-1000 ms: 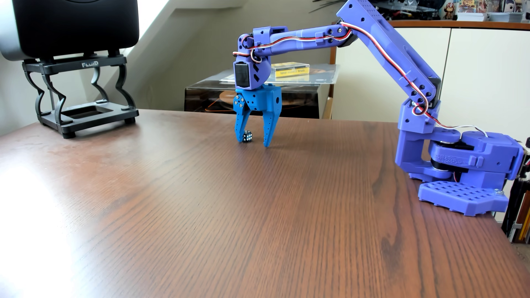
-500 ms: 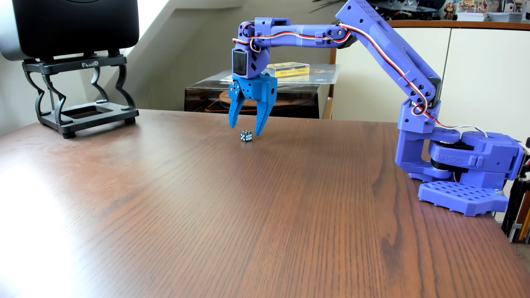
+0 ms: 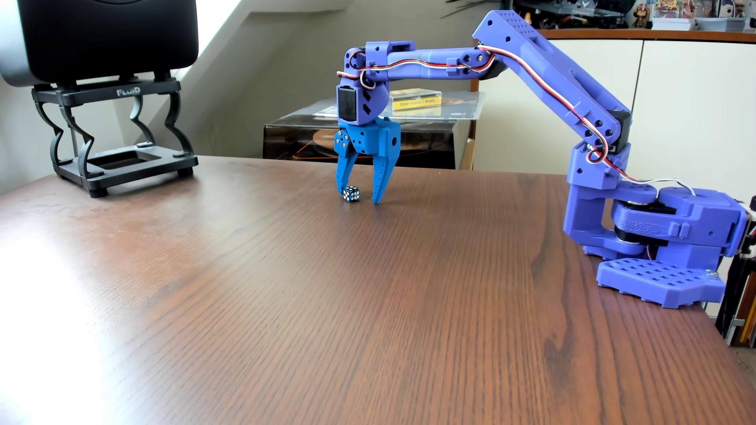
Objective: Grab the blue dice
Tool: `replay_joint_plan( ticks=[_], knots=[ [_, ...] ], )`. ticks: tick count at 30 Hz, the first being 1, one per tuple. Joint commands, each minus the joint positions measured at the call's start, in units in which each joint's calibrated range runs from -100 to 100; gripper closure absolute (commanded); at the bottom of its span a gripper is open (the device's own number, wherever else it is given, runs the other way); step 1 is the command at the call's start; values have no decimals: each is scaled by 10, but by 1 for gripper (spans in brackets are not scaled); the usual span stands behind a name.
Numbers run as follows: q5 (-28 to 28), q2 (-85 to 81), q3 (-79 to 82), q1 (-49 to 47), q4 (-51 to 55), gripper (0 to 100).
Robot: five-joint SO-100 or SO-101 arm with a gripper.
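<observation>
The blue dice (image 3: pixel 351 193) is a tiny dark-blue cube with light pips. It sits on the brown wooden table (image 3: pixel 286 306) near the far edge. My gripper (image 3: pixel 359 196) points straight down over it, open, with its tips at table level. The dice lies between the two blue fingers, touching or nearly touching the left finger (image 3: pixel 343 171). The right finger (image 3: pixel 381 180) stands apart from the dice with a clear gap.
A black speaker on a black stand (image 3: pixel 118 135) sits at the table's far left corner. The arm's base (image 3: pixel 662 261) is clamped at the right edge. A glass case (image 3: pixel 368 139) stands behind the table. Glare covers the table's left side.
</observation>
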Motion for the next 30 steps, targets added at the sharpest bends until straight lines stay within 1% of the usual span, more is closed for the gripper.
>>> replay_joint_plan(
  ticks=[1,3,4,6,8,9,10,11,13,18,24,30],
  knots=[
    [-2,-11,-22,5,2,74],
    [-2,-10,-22,5,2,75],
    [-2,-9,-22,5,2,77],
    [-2,-6,-22,5,2,86],
    [-2,-4,-22,5,1,98],
    [-2,-4,-22,5,1,100],
    [-2,-4,-22,5,1,98],
    [-2,-4,-22,5,2,97],
    [-2,-4,-21,6,3,99],
    [-2,-28,-31,9,4,99],
    [-3,-160,-32,-5,4,99],
    [-15,-354,-39,-15,29,98]
  ],
)
